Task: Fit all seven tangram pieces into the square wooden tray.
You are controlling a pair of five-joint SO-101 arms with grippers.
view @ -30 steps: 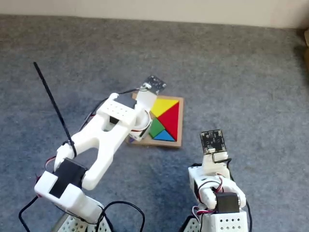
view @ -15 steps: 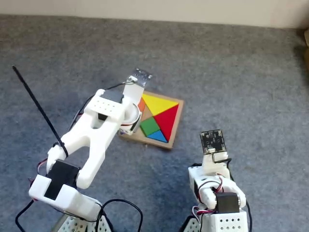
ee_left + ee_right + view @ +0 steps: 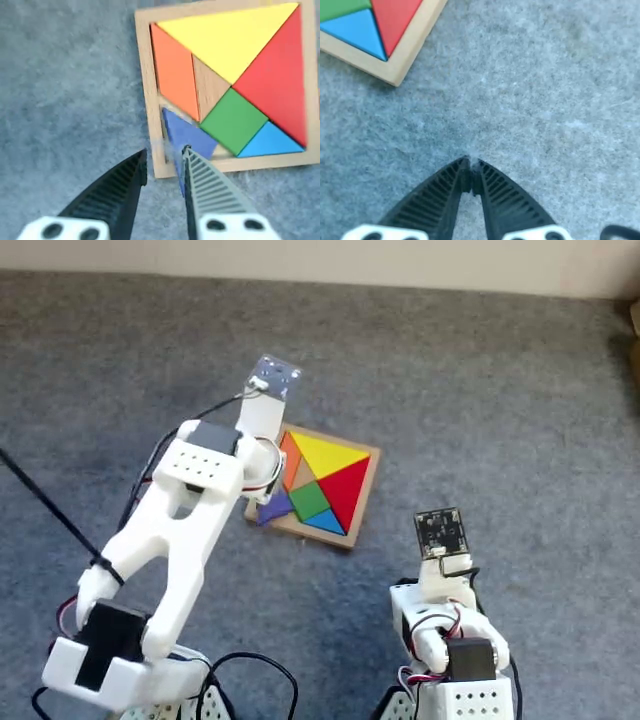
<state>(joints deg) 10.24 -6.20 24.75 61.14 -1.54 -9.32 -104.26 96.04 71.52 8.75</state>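
Your right claw [image 3: 470, 167] is pinched closed on nothing, over grey carpet [image 3: 560, 90] just off a tray corner. Your left claw [image 3: 164, 151] is parted narrowly and empty, straddling the wooden tray [image 3: 144, 90] at its rim, one finger [image 3: 205, 185] over the purple triangle [image 3: 192, 137]. That piece overhangs the rim, unseated. The orange parallelogram [image 3: 175, 70], green square [image 3: 233, 120], yellow triangle [image 3: 230, 35], red triangle [image 3: 275, 85] and light-blue triangle [image 3: 270, 142] lie flat inside.

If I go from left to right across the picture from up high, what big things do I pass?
left arm → wooden tray → right arm
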